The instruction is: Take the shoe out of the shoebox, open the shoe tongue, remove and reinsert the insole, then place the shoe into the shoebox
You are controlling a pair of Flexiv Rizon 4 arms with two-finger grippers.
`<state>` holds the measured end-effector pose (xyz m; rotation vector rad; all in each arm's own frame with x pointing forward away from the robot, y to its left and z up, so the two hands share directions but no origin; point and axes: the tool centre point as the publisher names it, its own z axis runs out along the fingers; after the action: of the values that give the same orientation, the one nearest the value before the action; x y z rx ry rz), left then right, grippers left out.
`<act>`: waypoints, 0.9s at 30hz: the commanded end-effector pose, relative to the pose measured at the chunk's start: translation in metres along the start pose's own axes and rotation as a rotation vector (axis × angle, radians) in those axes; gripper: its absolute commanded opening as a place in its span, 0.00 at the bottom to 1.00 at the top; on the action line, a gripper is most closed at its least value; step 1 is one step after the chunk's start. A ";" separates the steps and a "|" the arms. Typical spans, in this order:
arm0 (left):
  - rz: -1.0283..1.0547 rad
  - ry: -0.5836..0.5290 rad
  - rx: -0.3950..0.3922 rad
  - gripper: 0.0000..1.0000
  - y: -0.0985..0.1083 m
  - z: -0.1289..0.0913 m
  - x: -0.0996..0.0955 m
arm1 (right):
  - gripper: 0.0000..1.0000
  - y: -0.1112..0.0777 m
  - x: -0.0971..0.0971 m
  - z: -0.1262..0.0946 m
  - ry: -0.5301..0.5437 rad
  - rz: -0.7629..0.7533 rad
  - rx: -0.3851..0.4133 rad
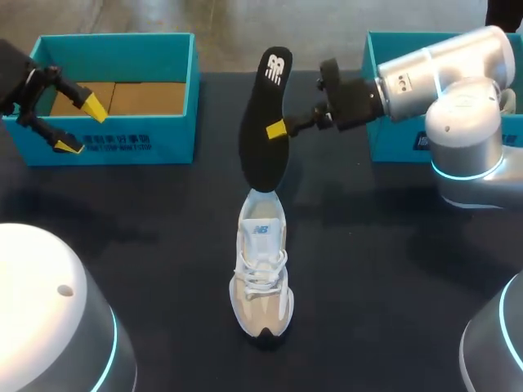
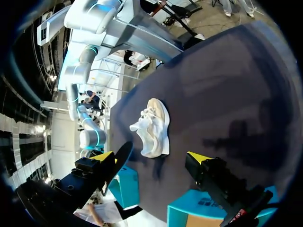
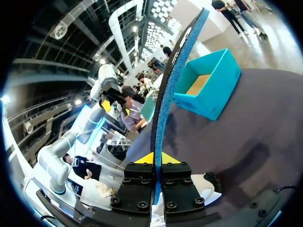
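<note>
The right gripper [image 1: 278, 129] pinches the flat black insole [image 1: 263, 163] mid-frame; its wrist view alone shows a blue edge. The left gripper [image 1: 78, 124] gapes, upper left.

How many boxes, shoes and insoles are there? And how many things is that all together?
boxes: 2
shoes: 2
insole: 1
Total: 5
</note>
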<state>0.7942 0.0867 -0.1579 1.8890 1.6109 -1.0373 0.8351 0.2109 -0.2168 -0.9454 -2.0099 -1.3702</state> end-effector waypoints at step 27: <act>-0.004 0.014 0.001 1.00 -0.004 0.000 0.001 | 0.00 0.004 -0.007 0.009 -0.046 -0.061 0.051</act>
<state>0.7917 0.0881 -0.1591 1.8967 1.6207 -1.0332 0.8365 0.2134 -0.2251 -0.9140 -2.0933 -1.3619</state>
